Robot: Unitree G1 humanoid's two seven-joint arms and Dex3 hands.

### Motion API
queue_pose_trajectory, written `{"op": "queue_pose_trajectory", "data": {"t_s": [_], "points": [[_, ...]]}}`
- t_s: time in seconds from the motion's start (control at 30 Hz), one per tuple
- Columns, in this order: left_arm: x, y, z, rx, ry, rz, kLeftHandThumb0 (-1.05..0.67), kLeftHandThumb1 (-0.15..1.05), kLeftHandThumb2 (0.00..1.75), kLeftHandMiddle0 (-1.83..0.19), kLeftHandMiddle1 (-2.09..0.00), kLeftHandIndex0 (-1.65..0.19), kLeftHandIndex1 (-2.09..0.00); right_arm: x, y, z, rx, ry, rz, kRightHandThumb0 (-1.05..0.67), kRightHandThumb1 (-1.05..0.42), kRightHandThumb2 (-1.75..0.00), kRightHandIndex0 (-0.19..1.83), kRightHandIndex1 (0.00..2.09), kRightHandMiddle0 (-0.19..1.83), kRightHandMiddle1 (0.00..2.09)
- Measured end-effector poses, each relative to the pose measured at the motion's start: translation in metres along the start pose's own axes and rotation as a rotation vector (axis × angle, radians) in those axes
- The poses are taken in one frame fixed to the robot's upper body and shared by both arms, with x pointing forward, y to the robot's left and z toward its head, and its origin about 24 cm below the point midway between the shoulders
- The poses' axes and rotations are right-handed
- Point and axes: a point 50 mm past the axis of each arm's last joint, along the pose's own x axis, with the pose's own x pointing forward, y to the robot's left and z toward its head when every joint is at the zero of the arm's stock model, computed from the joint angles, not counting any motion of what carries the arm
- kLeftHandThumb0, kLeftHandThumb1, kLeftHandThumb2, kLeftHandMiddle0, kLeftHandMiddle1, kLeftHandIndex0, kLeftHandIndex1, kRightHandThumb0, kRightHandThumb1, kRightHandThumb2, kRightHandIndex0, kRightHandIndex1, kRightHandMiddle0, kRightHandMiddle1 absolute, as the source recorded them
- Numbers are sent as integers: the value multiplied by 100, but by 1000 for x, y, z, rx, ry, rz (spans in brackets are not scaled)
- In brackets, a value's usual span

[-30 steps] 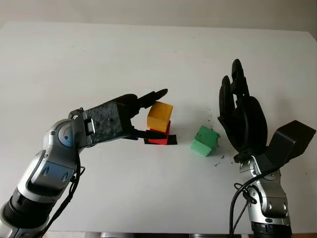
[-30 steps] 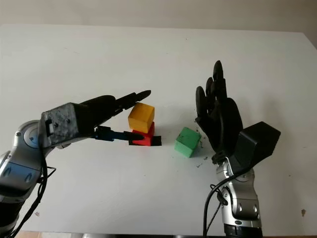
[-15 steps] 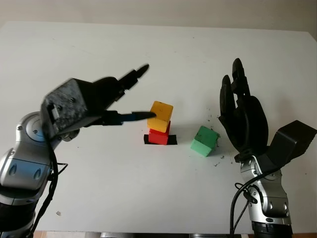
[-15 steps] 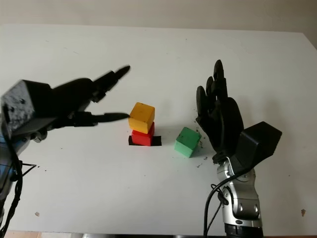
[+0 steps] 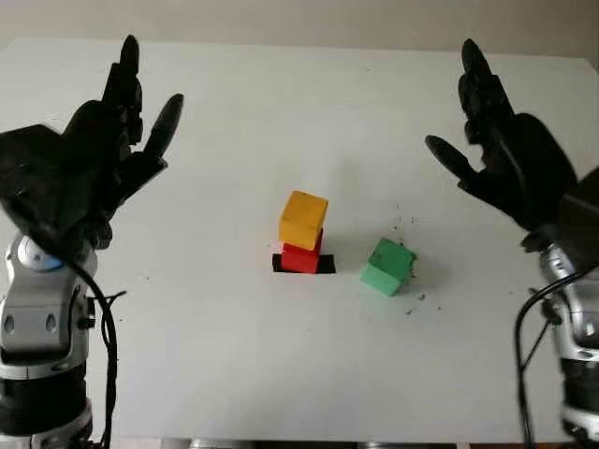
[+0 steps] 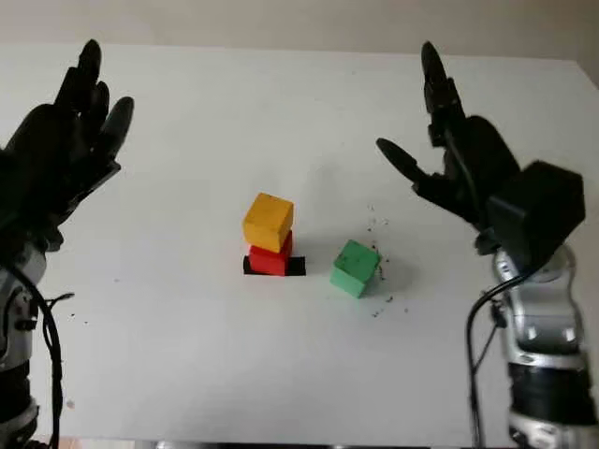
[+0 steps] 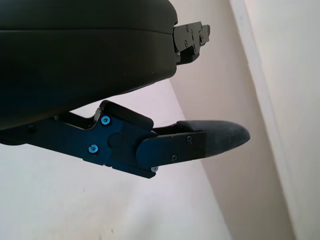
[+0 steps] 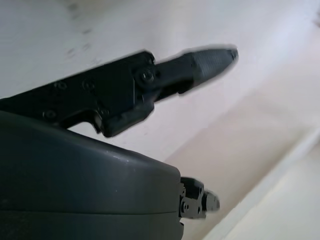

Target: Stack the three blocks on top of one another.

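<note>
**Two blocks stacked, one loose**

Between the two raised hands, three blocks are counted on the white table (image 5: pixel 187 355). The yellow block (image 5: pixel 303 220) is seated, slightly turned, on the red block (image 5: pixel 301 256). One green block (image 5: pixel 387 266) lies beside the stack, toward the right hand (image 5: pixel 510 154). Left hand (image 5: pixel 98 154) and right hand are held open, nothing gripped, well apart from all blocks.

My left hand (image 5: pixel 89 159) is raised at 10 o'clock and my right hand (image 5: pixel 510 154) at 2 o'clock, both open, well apart from everything. At centre, the yellow block (image 5: pixel 303 220) on the red block (image 5: pixel 301 257) stands clear all round except at 3 o'clock, where the green block (image 5: pixel 387 266) sits near.
</note>
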Motion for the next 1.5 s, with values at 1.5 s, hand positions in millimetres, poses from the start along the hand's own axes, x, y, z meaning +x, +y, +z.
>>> {"op": "queue_pose_trajectory", "data": {"t_s": [1.5], "points": [[-46,-23,-50,-241,41,111,-72,105,58,9,-6,9,-6,-9,64,10,-816,-364,624,-64,-79,-6,-1,5,49,8]]}}
